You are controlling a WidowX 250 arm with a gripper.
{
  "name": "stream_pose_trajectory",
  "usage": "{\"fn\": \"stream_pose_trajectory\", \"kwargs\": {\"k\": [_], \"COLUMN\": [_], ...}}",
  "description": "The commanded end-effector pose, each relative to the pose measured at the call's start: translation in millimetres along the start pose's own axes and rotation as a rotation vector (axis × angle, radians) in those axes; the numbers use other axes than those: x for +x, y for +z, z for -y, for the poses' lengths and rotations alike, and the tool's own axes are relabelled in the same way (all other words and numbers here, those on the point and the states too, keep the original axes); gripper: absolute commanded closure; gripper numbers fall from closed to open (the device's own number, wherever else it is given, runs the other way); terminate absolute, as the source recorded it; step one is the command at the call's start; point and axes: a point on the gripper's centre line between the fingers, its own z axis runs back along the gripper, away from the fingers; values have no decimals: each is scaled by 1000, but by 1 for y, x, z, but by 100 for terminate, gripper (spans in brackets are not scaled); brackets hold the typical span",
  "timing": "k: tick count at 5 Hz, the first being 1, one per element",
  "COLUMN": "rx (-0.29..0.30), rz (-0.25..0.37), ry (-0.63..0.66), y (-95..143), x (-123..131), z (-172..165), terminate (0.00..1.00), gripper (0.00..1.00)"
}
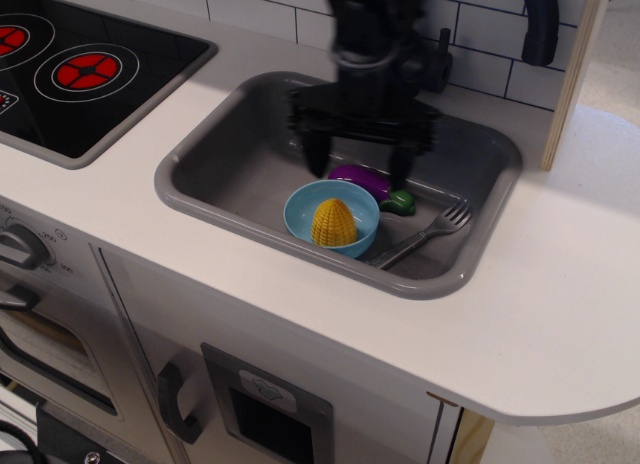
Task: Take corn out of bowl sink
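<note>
The yellow corn point(333, 222) stands upright inside the light blue bowl point(304, 213), which sits on the floor of the grey sink point(215, 174) near its front wall. My black gripper point(360, 169) hangs open just above and behind the bowl, its two fingers spread wide. The left finger point(319, 156) is over the bowl's back left rim, the right finger point(402, 167) over the eggplant. The gripper holds nothing and is blurred by motion.
A purple eggplant point(366, 179) with a green cap lies just behind the bowl, partly hidden by my gripper. A grey fork point(427, 234) lies right of the bowl. A black stovetop point(70, 69) with red rings is at the left. A black faucet point(538, 24) stands behind the sink.
</note>
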Motion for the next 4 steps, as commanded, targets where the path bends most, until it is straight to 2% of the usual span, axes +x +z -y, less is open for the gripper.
{"fn": "stream_pose_trajectory", "kwargs": {"k": [1, 3, 4], "rx": [-28, -35, -17], "rz": [32, 49, 55], "ry": [67, 109, 116], "y": [1, -20, -27], "x": [3, 0, -2], "z": [-17, -14, -13], "terminate": [0, 0, 0], "gripper": [0, 0, 0]}}
